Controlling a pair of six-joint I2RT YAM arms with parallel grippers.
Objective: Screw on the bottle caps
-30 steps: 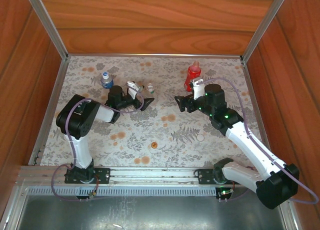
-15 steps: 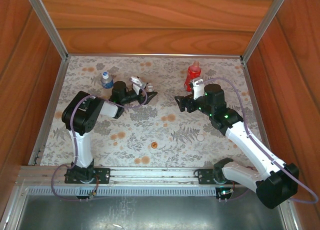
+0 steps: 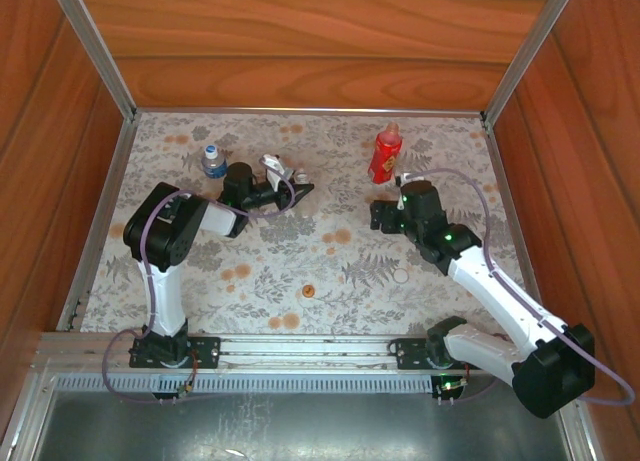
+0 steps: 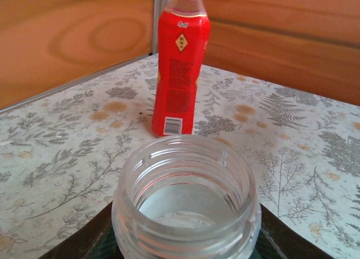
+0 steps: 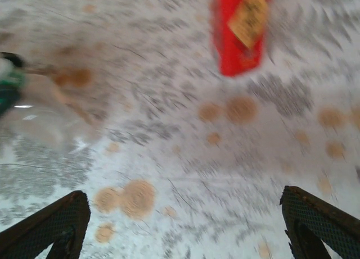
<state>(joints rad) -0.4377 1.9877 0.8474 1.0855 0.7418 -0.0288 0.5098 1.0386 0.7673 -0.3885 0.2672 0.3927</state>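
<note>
My left gripper (image 3: 296, 191) is shut on the slim clear bottle (image 4: 185, 197). Its open threaded mouth faces the left wrist camera, and no cap is on it. The tall red bottle (image 3: 384, 154) stands upright at the back right, seen beyond the clear one as red bottle (image 4: 180, 68). The short clear bottle with a blue label (image 3: 212, 161) stands at the back left with the blue cap (image 3: 211, 151) on it. The orange cap (image 3: 308, 290) lies loose on the mat, near the front. My right gripper (image 3: 383, 218) is open above the mat just in front of the red bottle (image 5: 242, 28), with nothing between its fingers (image 5: 56, 225).
The floral mat (image 3: 330, 251) is boxed in by wooden walls (image 3: 300, 41) with metal rails (image 3: 95, 231) along the edges. A small pale ring (image 3: 401, 275) lies on the mat to the left of the right forearm. Open mat stretches between the two arms.
My right gripper has swung from pointing left to pointing down and shifted towards the mat; its view is motion-blurred. My left gripper has closed on the clear bottle.
</note>
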